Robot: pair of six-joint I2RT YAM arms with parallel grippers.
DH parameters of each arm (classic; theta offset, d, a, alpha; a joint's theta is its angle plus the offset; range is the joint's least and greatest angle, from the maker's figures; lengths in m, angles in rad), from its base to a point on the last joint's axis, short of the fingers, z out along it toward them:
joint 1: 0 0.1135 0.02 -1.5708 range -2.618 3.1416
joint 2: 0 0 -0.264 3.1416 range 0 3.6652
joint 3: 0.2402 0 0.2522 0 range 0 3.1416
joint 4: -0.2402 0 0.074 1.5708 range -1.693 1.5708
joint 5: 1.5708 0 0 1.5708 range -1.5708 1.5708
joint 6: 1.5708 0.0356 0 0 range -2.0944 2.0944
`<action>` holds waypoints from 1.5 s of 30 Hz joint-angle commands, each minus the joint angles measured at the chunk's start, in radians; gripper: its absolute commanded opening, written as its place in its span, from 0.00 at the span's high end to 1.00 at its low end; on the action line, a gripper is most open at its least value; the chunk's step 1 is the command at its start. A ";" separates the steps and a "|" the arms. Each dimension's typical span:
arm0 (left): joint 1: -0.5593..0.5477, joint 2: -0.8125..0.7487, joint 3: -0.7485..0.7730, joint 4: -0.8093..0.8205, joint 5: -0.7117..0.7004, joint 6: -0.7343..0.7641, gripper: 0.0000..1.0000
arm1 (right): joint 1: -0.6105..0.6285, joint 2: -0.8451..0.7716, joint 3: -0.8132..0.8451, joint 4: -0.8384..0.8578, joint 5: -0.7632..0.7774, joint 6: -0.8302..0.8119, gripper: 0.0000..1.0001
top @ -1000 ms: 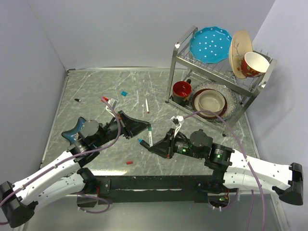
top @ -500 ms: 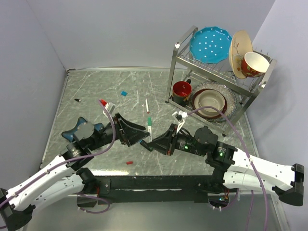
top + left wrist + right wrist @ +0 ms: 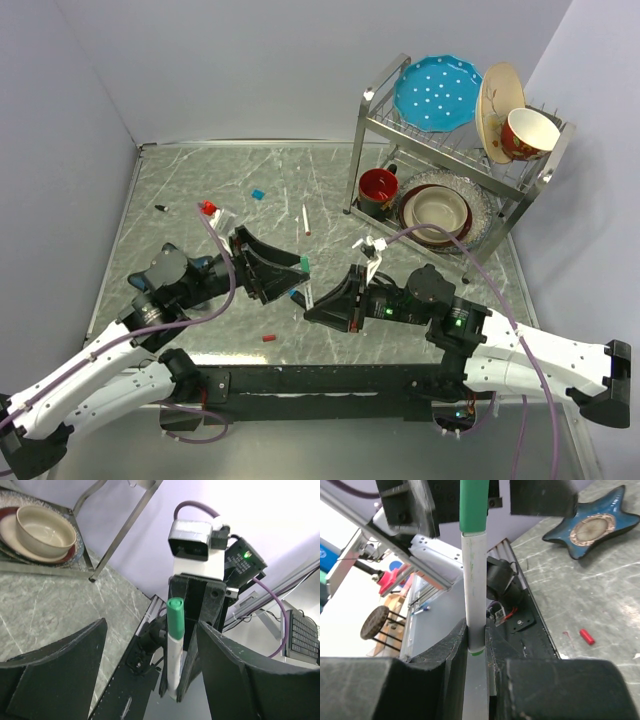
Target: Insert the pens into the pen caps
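A white-barrelled pen (image 3: pixel 308 285) with a green cap (image 3: pixel 303 263) pushed on its end is held off the table near the middle. My right gripper (image 3: pixel 312 305) is shut on the lower barrel (image 3: pixel 474 580); the green cap (image 3: pixel 473 505) points away from that gripper (image 3: pixel 477 636). In the left wrist view the capped pen (image 3: pixel 174 650) stands between my left gripper's (image 3: pixel 150 630) wide-open fingers (image 3: pixel 235 670), touching neither. My left gripper (image 3: pixel 297 278) sits just left of the cap. Loose on the table lie a red cap (image 3: pixel 268 338), a blue cap (image 3: pixel 258 193), a black cap (image 3: pixel 160 208) and another white pen (image 3: pixel 306 220).
A steel dish rack (image 3: pixel 372 130) with plates, bowls and a red mug stands at the back right. A blue star-shaped dish (image 3: pixel 165 268) lies under my left arm. Grey walls close the left and back sides. A blue tip (image 3: pixel 292 293) shows under the grippers.
My left gripper has opened and let go of the green cap, which stays on the pen. The left arm has drawn back a little to the left; the right gripper keeps its hold.
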 commanded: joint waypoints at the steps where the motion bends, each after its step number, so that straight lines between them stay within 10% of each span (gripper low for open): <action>1: -0.001 0.008 0.068 0.044 0.007 0.033 0.24 | 0.017 0.002 -0.008 0.076 -0.045 0.005 1.00; 18: -0.001 0.028 0.094 0.058 0.025 0.036 0.42 | 0.030 0.017 -0.008 0.093 -0.061 0.014 1.00; 25: -0.001 0.014 0.002 0.237 0.171 -0.095 0.99 | 0.033 0.000 0.001 0.151 -0.020 0.026 1.00; 45: -0.001 -0.092 -0.245 0.371 0.195 -0.313 0.99 | 0.023 0.008 0.196 0.249 0.273 -0.178 1.00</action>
